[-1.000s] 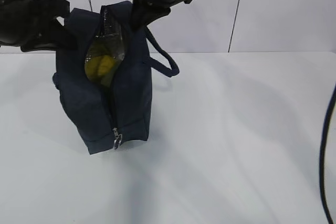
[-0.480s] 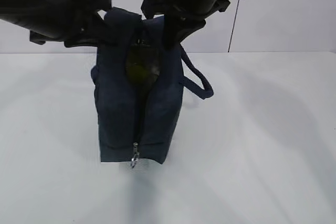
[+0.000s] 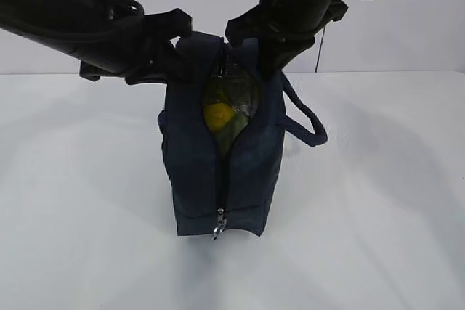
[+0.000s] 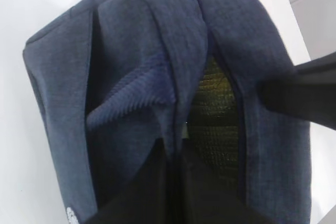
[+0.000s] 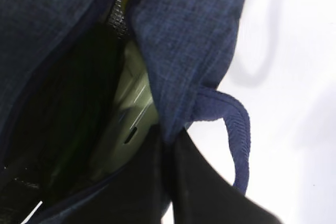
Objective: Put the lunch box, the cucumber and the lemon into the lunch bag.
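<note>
Two grippers hold the lunch bag [image 3: 221, 172] by its upper rim, one on each side of the opening. The left gripper [image 3: 168, 56] is clamped on the fabric of the left top edge; in the left wrist view its fingers [image 4: 157, 192] pinch a fold of navy cloth beside the zipper track. The right gripper [image 3: 263, 52] is clamped on the right top edge, just above where the loop handle [image 3: 309, 121] joins the wall.

The bag hangs upright just over the white table [image 3: 378, 201], zipper open from the top down to the ring pull [image 3: 219, 229] near the base. The lemon [image 3: 218, 117] shows yellow in the gap, inside the bag. The right wrist view shows the pale green lid of the lunch box [image 5: 128, 124] inside, against the right wall. A dark green form beside it may be the cucumber; this cannot be confirmed.

Assessment: the bag is soft fabric and sags between the two holds. It carries some weight from its contents. The walls will not stay apart unaided. A pinch on the seamed rim near the zipper is the firmest hold; the handle is a sound alternative. By appearance, loading is at or near completion.
</note>
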`<state>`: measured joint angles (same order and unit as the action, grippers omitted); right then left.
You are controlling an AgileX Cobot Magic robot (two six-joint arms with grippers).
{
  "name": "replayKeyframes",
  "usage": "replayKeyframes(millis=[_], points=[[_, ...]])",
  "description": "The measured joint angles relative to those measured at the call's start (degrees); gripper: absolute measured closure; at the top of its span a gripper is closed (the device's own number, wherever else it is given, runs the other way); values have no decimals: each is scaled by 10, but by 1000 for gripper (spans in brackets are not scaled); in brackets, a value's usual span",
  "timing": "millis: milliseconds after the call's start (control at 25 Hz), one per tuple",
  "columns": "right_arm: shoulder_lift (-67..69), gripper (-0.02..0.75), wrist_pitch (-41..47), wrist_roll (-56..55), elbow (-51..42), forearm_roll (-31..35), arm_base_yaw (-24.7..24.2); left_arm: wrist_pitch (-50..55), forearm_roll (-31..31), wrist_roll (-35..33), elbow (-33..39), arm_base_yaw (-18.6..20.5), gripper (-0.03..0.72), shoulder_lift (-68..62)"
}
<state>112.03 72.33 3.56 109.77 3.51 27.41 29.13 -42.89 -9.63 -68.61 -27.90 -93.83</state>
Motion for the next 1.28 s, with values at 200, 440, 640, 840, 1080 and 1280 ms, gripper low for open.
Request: replayKeyframes(millis=[200,440,640,840,1080,1280], points=[[0,729,-3,-2,-7,-12,-6,-9,-4,0,-1,0,694,-14],[0,728,-9,-2,-31,-17,-10,-18,-7,-1,-2,0,694,-29],[0,664,-9,-3,-33,-17,-10,-22,-10,-1,-3,0,676,-38],[0,391,-9,-3,-33,-17,-10,-26,-11,-1,-3,0,526,-38],[0,239,-9,-3,-33,-18,-10,-23,-11,-2,-3,0,358,-38],[-25,230,-9,-3,-33,-19,-11,-7,3,-2,-3,0,342,-22]])
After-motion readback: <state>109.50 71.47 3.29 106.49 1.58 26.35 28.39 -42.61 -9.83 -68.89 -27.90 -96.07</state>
